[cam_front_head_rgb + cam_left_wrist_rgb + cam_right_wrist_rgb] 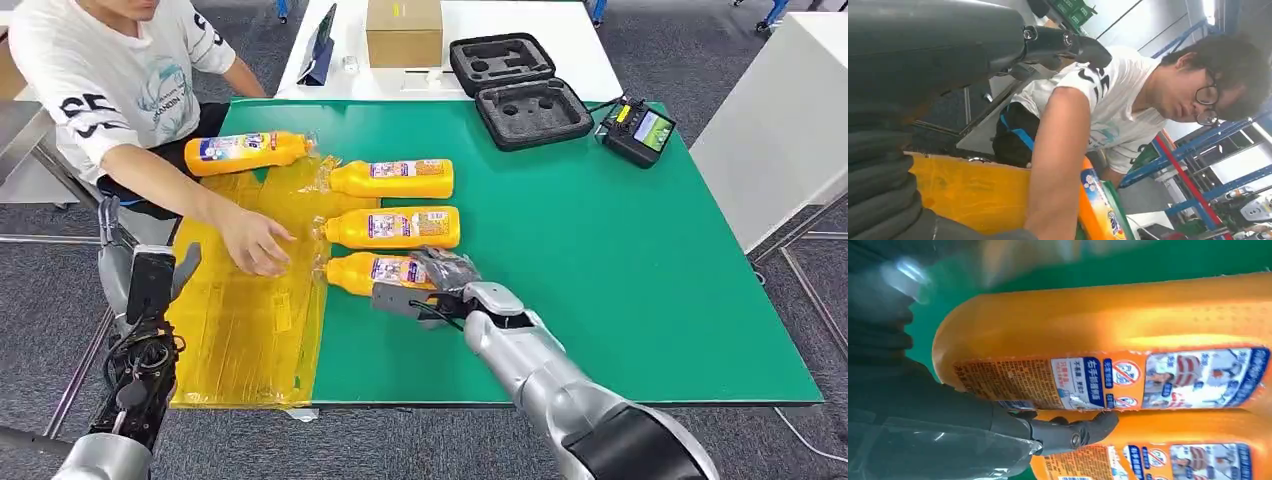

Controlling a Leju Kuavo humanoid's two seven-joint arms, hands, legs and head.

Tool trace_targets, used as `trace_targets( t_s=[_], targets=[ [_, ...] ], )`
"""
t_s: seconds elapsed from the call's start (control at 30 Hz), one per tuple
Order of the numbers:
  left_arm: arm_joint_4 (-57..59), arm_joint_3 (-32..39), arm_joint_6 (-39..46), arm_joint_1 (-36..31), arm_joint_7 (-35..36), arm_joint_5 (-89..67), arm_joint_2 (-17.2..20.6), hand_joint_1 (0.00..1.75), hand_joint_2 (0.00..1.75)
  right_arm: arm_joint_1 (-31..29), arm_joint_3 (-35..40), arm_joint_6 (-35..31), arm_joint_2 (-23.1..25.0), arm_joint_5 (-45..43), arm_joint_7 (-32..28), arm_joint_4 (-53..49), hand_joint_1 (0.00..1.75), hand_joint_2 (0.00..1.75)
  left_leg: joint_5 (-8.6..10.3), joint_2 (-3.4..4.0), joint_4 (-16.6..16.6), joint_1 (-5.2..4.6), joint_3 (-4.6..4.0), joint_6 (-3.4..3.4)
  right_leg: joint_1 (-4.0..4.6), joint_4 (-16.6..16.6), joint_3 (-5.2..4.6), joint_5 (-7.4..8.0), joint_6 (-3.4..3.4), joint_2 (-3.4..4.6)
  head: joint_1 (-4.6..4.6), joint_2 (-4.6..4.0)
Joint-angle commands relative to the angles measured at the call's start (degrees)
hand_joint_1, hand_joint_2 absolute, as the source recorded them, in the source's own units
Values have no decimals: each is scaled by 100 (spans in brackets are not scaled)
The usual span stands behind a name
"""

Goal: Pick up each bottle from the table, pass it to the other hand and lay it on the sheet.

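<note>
Fingers of the right robot hand (425,290) are laid over the base end of the nearest bottle (365,271), which lies on its side on the green bench (600,260) with its cap toward the yellow sheet (245,330). In the right wrist view a dark fingertip (1100,422) rests in the gap between that bottle and the next one; whether the grip is fully closed I cannot tell. The silver right arm reaches in from the near edge, angled up and to the left.

Left robot hand (150,275) is raised at the near left, beside the sheet, fingers apart and holding nothing.

Two more bottles (395,228) (392,179) lie farther back on the bench, and a fourth bottle (245,152) lies at the sheet's far edge. A person's hand (255,243) rests on the sheet.
</note>
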Motion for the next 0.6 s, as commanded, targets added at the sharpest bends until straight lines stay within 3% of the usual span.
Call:
trace_targets(
  t_s=[0.03, 0.1, 0.17, 0.2, 0.3, 0.33, 0.43, 0.6],
  targets=[
    [529, -104, -1, -312, -26, 92, -50, 0, 175, -107, 179, 146, -150, -49, 369, 570, 0, 175, -4, -23, -6, 2, 22, -2, 2, -7, 30, -9, -2, -17, 2, 0],
    [569, -134, -5, -353, -34, 96, -47, 0, 175, -94, 165, 150, -176, -99, 339, 573, 0, 175, 1, -14, -4, 2, 8, -1, 2, -6, 13, -3, -1, -12, 2, 0],
    [596, -155, -11, -381, -39, 112, -52, 0, 175, -82, 152, 164, -177, -149, 281, 569, 23, 175, -1, -18, -4, 2, 14, -1, 2, -6, 20, -6, -1, -15, 0, 0],
    [603, -159, -7, -388, -42, 115, -53, 0, 175, -78, 149, 164, -178, -166, 265, 567, 101, 175, -2, -27, -7, 2, 24, -1, 2, -8, 31, -9, -2, -21, 2, 0],
    [599, -164, -6, -398, -42, 116, -65, 0, 175, -74, 150, 163, -175, -167, 262, 567, 101, 175, -4, -20, -6, 1, 23, -2, 1, -6, 28, -9, -2, -14, 0, 0],
    [599, -164, -6, -398, -42, 116, -65, 0, 175, -74, 150, 163, -175, -167, 262, 567, 140, 175, -1, -13, -4, 2, 13, -2, 2, -6, 18, -4, -2, -11, 0, 0],
    [607, -186, -34, -406, -47, 155, -65, 0, 175, -64, 178, 166, -178, -188, 197, 550, 171, 175, -1, -17, -4, 2, 16, -3, 2, -6, 20, -6, -2, -14, 2, 0],
    [665, -236, -38, -457, -57, 196, -55, 0, 175, -45, 190, 143, -200, -283, 77, 519, 175, 175, -3, -20, -5, 3, 23, -3, 2, -6, 28, -8, -2, -16, 0, 0]
  ],
)
